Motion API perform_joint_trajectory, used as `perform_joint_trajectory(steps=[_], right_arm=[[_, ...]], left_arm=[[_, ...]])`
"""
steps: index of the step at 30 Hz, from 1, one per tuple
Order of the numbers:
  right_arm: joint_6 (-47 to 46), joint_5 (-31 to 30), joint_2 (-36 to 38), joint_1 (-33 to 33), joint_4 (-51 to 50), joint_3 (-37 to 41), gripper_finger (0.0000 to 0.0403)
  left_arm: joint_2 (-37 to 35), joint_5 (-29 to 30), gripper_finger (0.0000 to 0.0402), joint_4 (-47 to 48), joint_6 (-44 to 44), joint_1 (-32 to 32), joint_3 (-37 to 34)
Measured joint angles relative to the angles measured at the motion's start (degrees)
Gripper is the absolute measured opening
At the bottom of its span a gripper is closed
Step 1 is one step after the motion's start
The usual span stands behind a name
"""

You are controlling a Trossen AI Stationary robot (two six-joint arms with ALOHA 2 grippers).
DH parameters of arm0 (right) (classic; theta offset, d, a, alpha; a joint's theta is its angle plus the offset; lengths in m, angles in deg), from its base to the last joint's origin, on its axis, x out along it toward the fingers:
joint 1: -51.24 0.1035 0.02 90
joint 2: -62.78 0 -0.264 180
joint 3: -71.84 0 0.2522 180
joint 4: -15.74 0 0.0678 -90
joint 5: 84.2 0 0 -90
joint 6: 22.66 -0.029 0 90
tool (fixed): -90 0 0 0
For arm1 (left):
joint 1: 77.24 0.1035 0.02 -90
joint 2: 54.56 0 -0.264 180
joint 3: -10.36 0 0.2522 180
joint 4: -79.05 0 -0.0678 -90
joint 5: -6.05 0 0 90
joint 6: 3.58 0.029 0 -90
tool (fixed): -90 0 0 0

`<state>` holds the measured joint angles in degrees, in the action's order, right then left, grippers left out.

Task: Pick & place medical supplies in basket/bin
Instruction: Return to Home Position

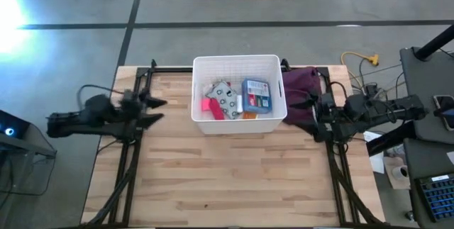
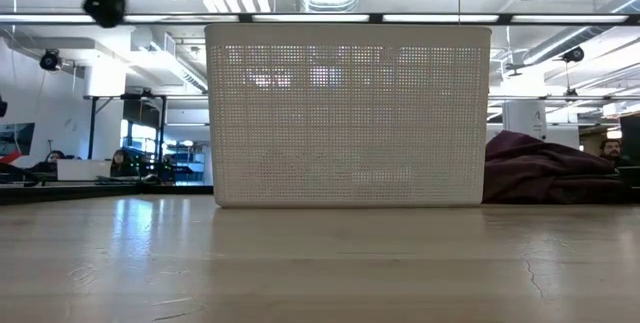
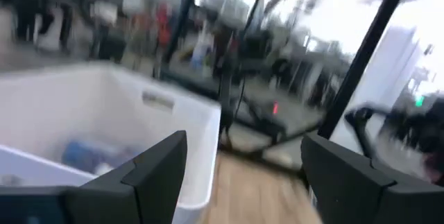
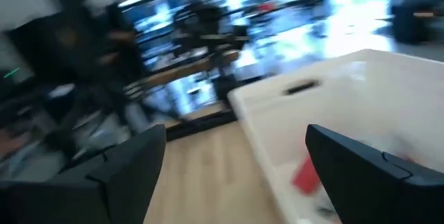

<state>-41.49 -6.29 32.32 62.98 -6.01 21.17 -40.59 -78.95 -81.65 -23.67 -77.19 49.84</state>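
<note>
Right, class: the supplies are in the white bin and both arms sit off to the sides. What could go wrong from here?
1. The right gripper hangs open over the edge of the maroon cloth; if it dips, it might snag the cloth and drag it.
2. The left gripper, open, points at the left wall of the white bin; a swing inward could knock the bin askew.
</note>
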Motion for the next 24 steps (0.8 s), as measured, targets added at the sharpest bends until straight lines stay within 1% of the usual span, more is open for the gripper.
perform_joint_trajectory(steps=[2, 3, 5, 6, 7, 8, 9, 11, 12, 14, 16, 21, 23, 24], right_arm=[[-1.5, -4.8, 0.7, 0.0, 0.3, 1.3, 0.0335], [-1.9, -6.3, 0.9, -0.1, 0.3, 2.0, 0.0334], [-2.2, -6.5, 1.1, -0.1, 0.9, 3.6, 0.0332], [-2.5, -6.5, 1.3, 0.0, 1.9, 4.7, 0.0331], [-2.6, -6.5, 1.2, -0.1, 3.7, 5.9, 0.0331], [-2.8, -6.5, 1.2, -0.1, 6.0, 7.2, 0.033], [-2.4, -6.3, 1.3, -0.2, 9.5, 8.6, 0.033], [0.3, -4.1, 1.4, -0.2, 16.5, 11.4, 0.033], [2.0, -2.3, 1.6, -0.1, 19.8, 12.8, 0.033], [4.2, 0.5, 1.7, -0.1, 25.5, 15.3, 0.0329], [5.5, 1.5, 2.1, -0.2, 29.4, 17.4, 0.0329], [5.6, 1.7, 4.4, -0.2, 31.2, 21.5, 0.0333], [5.7, 1.6, 5.6, -0.3, 30.9, 22.7, 0.0335], [5.8, 1.6, 6.1, -0.3, 31.1, 23.1, 0.0336]], left_arm=[[-5.3, 2.0, 0.0262, 0.2, 0.5, 0.0, -2.0], [-8.2, 3.4, 0.0262, 1.3, 0.6, 0.0, -2.5], [-13.6, 4.9, 0.0262, 5.6, 0.5, 0.0, -3.1], [-13.6, 5.4, 0.0262, 6.5, 0.6, 0.0, -3.6], [-13.8, 6.7, 0.0262, 10.8, 0.5, 0.0, -3.6], [-13.7, 7.1, 0.0262, 14.5, 0.5, 0.0, -3.0], [-13.6, 7.0, 0.0262, 15.7, 0.5, 0.0, -1.2], [-11.0, 7.1, 0.0262, 14.9, 0.8, 0.0, -0.1], [-10.5, 7.1, 0.0262, 16.5, 1.0, 0.0, -0.1], [-10.2, 7.1, 0.0262, 15.6, 1.5, 0.0, 0.6], [-9.5, 6.9, 0.0262, 15.4, 1.7, 0.0, -0.4], [-11.8, 7.5, 0.0262, 10.7, 1.9, 0.1, -3.1], [-12.0, 7.5, 0.0262, 10.3, 1.8, 0.0, -5.7], [-12.5, 7.5, 0.0262, 8.3, 1.8, 0.0, -6.6]])
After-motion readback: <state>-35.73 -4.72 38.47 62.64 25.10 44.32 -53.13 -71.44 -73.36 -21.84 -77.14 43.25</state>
